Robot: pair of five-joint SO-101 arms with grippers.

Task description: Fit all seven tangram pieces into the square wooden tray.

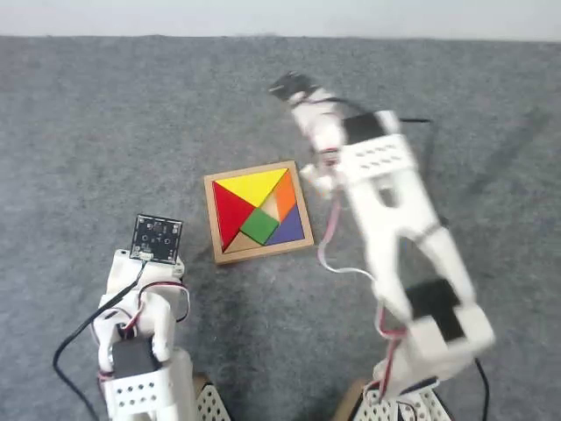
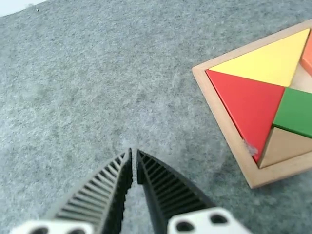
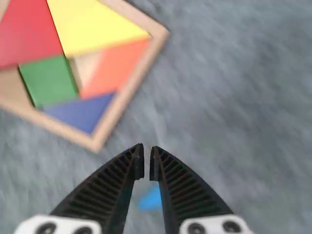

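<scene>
The square wooden tray [image 1: 300, 203] lies mid-table with yellow [image 1: 252, 186], red [image 1: 230, 213], green [image 1: 259, 226], orange [image 1: 286, 195], blue [image 1: 287, 231] and tan [image 1: 235, 240] pieces in it. A small bare triangle of tray floor [image 3: 87, 68] shows between the green and orange pieces. My right gripper [image 3: 146, 158] is shut just off the tray's right side, over the mat. A light-blue piece [image 3: 150, 200] shows in the gap between its fingers nearer their base; I cannot tell whether it is gripped or lies on the mat. My left gripper [image 2: 134, 155] is shut and empty, over the mat left of the tray [image 2: 253, 178].
Grey felt mat [image 1: 105, 132] covers the whole table. The right arm [image 1: 394, 219] stretches from the near right edge up past the tray's right side. The left arm [image 1: 145, 307] sits folded at the near left.
</scene>
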